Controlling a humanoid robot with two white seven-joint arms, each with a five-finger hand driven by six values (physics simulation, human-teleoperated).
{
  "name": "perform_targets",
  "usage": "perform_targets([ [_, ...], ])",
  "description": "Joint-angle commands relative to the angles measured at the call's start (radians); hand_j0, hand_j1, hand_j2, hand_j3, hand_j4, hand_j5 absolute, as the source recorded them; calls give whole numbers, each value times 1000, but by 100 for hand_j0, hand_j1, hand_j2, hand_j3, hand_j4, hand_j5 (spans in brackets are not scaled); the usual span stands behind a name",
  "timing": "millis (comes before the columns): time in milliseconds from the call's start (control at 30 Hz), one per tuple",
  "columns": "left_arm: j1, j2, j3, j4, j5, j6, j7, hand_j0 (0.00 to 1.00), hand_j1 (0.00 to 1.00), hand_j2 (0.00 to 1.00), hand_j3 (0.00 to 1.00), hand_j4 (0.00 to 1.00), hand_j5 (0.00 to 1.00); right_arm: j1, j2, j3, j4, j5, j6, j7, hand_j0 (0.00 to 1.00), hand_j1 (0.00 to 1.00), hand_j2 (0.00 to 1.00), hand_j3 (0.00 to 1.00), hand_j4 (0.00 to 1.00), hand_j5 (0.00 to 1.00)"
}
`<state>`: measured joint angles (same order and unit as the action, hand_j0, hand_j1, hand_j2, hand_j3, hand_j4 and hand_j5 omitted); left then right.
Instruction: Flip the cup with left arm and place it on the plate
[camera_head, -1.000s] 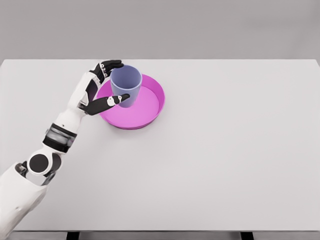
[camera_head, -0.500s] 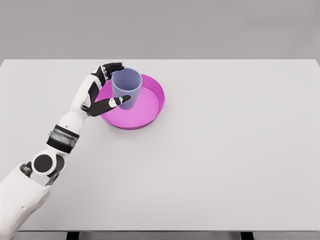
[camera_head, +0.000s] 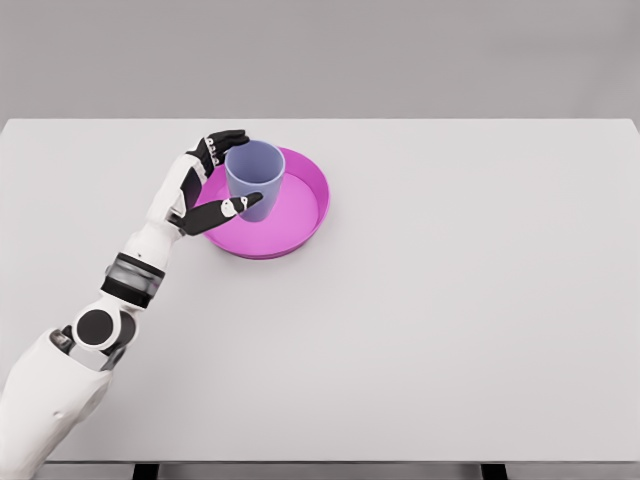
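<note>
Cup (camera_head: 254, 179) upright, mouth up, held just above the left part of the plate (camera_head: 300, 215). My left hand (camera_head: 208, 185) wraps it from the left: thumb across the front, fingers behind the rim, so it can't tip. Grip looks closed on the cup (contact seems light, hard to tell). Plate on the table (camera_head: 450, 300). I'd judge the flip done, lowering onto the plate and release left.

Lavender-blue cup (camera_head: 254, 176), magenta plate (camera_head: 290, 215), pale grey table (camera_head: 450, 300), white arm with black fingers (camera_head: 226, 138)
</note>
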<state>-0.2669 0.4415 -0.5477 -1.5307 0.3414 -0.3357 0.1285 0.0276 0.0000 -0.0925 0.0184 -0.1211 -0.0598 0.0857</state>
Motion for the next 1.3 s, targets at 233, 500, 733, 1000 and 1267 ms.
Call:
perform_targets([
  [233, 0, -20, 0, 38, -2, -3, -1, 77, 77, 77, 77, 77, 77, 0, 0, -1, 0, 0, 0, 0, 100, 100, 100, 100, 100, 100],
  [500, 0, -30, 0, 64, -1, -3, -1, 78, 78, 78, 78, 78, 78, 0, 0, 0, 0, 0, 0, 0, 100, 100, 100, 100, 100, 100],
  [733, 0, -47, 2, 73, 5, -3, -3, 78, 78, 78, 78, 78, 78, 0, 0, 1, 0, 0, 0, 0, 100, 100, 100, 100, 100, 100],
  [1000, 2, -61, 11, 73, 7, -3, -1, 78, 78, 78, 78, 78, 78, 0, 0, -1, 0, 0, 0, 0, 100, 100, 100, 100, 100, 100],
  [1267, 8, -67, 15, 73, 34, -3, -3, 80, 80, 80, 80, 80, 80, 0, 0, 0, 0, 0, 0, 0, 100, 100, 100, 100, 100, 100],
])
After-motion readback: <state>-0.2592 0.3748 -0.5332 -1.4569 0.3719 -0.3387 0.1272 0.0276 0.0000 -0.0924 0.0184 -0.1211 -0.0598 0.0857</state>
